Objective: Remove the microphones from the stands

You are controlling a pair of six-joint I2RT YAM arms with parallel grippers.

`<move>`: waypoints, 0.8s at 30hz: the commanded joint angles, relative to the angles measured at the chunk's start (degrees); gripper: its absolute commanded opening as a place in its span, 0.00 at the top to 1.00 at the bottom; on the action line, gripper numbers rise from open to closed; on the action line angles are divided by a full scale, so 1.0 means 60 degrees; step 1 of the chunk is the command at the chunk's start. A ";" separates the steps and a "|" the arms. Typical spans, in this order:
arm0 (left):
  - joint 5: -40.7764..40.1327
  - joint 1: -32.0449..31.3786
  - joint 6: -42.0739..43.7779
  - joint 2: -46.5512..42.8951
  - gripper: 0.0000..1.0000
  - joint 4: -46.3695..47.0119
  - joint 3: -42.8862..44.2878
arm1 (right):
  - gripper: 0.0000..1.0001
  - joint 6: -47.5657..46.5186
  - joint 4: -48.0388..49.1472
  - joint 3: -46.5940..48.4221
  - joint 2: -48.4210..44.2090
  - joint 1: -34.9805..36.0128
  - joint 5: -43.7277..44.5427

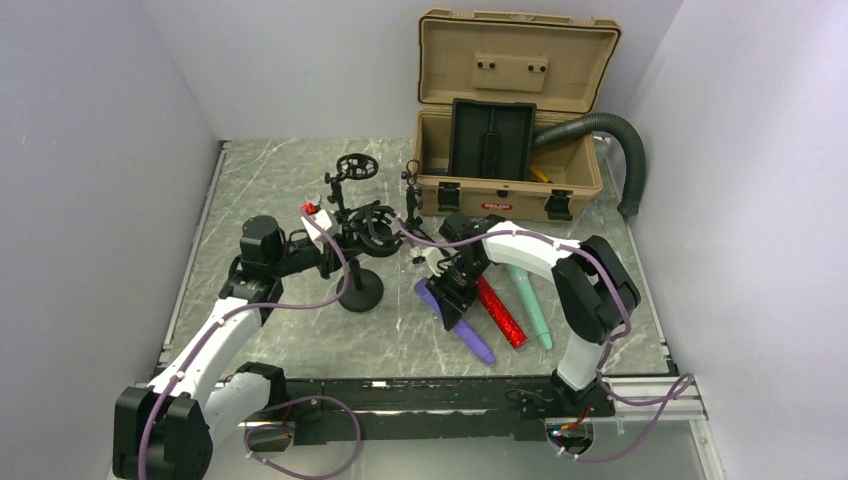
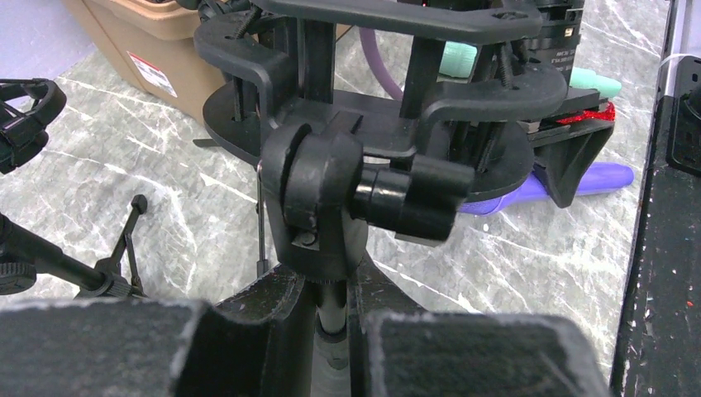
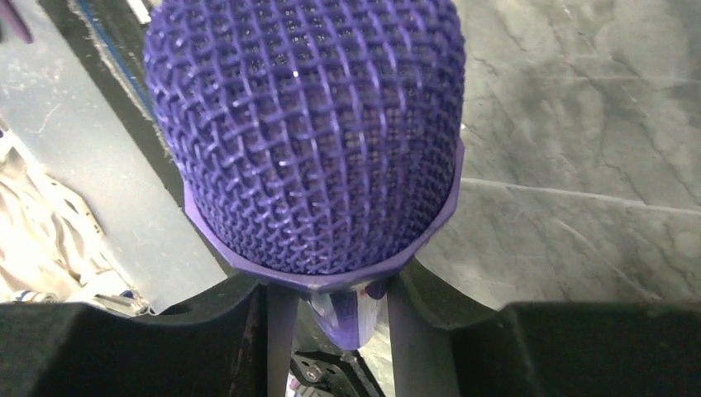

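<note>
The purple microphone (image 1: 468, 333) is clear of the stand (image 1: 360, 292), but the main job isn't done yet. The right tool (image 3: 335, 318) grips it just under the mesh head, down at the worktop (image 1: 300, 345), while the left tool (image 2: 331, 310) clamps the stand's pole. A red microphone (image 1: 502, 313) crowds one side, but there's open marble toward the stand's base.

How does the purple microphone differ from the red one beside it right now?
The purple microphone has a plain finish; the red microphone glitters. The purple microphone is clamped in the right gripper, just below its mesh head; the red microphone lies loose on the table with no gripper on it. Both slant the same way, side by side, and neither sits in the stand.
</note>
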 commanded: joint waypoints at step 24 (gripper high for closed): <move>0.0372 0.0170 0.0494 -0.0232 1.00 0.0190 0.0304 | 0.95 0.0980 0.0287 0.0218 0.1024 -0.1226 0.1596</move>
